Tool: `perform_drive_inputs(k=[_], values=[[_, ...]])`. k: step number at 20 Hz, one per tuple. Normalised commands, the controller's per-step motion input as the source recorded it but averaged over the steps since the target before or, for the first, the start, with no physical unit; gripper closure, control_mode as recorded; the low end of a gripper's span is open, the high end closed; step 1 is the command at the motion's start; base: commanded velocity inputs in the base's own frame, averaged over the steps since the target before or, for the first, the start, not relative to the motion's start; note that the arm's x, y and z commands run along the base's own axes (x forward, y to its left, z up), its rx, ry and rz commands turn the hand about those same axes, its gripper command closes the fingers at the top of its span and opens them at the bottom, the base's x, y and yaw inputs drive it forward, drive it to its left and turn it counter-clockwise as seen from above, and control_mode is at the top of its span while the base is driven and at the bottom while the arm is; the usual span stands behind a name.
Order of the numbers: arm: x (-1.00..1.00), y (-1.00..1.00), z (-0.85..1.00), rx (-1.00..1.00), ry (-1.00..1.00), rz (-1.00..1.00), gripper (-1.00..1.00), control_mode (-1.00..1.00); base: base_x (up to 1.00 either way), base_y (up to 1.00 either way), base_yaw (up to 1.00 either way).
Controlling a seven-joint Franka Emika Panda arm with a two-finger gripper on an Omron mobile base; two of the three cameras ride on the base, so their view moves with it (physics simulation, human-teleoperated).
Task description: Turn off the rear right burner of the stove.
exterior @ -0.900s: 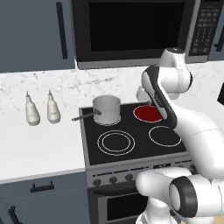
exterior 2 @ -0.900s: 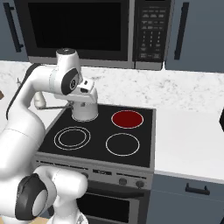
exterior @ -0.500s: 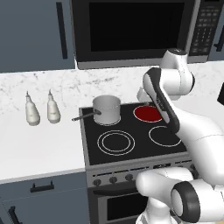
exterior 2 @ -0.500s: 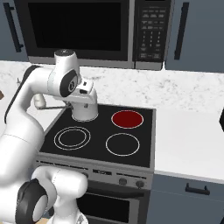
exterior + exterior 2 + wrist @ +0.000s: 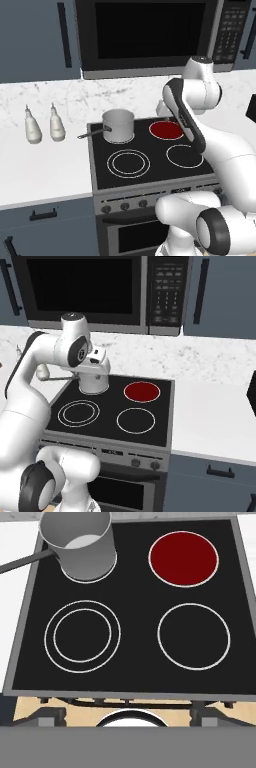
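A: Where is the rear right burner (image 5: 184, 558)?

B: On the stove (image 5: 134, 664), at 1 o'clock of the glass top, and its centre glows red. A steel saucepan (image 5: 80, 543) stands on the rear left ring, at 11 o'clock.

A: And the pincer?

B: The hand view looks down on the stove top from above. If the pincer is clenched or released, I cannot tell.

A: Anything beside the stove?

B: Two white bottles (image 5: 43, 123) on the counter (image 5: 45, 170), at 9 o'clock of the stove.
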Motion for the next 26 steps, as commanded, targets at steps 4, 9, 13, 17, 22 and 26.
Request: perform_drive_inputs(k=[4, 9, 13, 17, 22, 26], values=[[0.0, 0.0, 0.0, 0.0, 0.0, 0.0, -1.0, 1.0, 0.0, -0.67, 0.0], [0.0, 0.0, 0.0, 0.0, 0.0, 0.0, -1.0, 1.0, 0.0, -0.67, 0.0], [0.0, 0.0, 0.0, 0.0, 0.0, 0.0, -1.0, 1.0, 0.0, -0.14, 0.0], [0.0, 0.05, 0.0, 0.0, 0.0, 0.0, -1.0, -1.0, 0.0, 0.0, 0.0], [-0.15, 0.32, 0.0, -0.01, 0.0, 0.01, -1.0, -1.0, 0.0, 0.0, 0.0], [-0.47, 0.88, -0.25, -0.25, 0.0, 0.17, -1.0, -1.0, 0.0, 0.0, 0.0]])
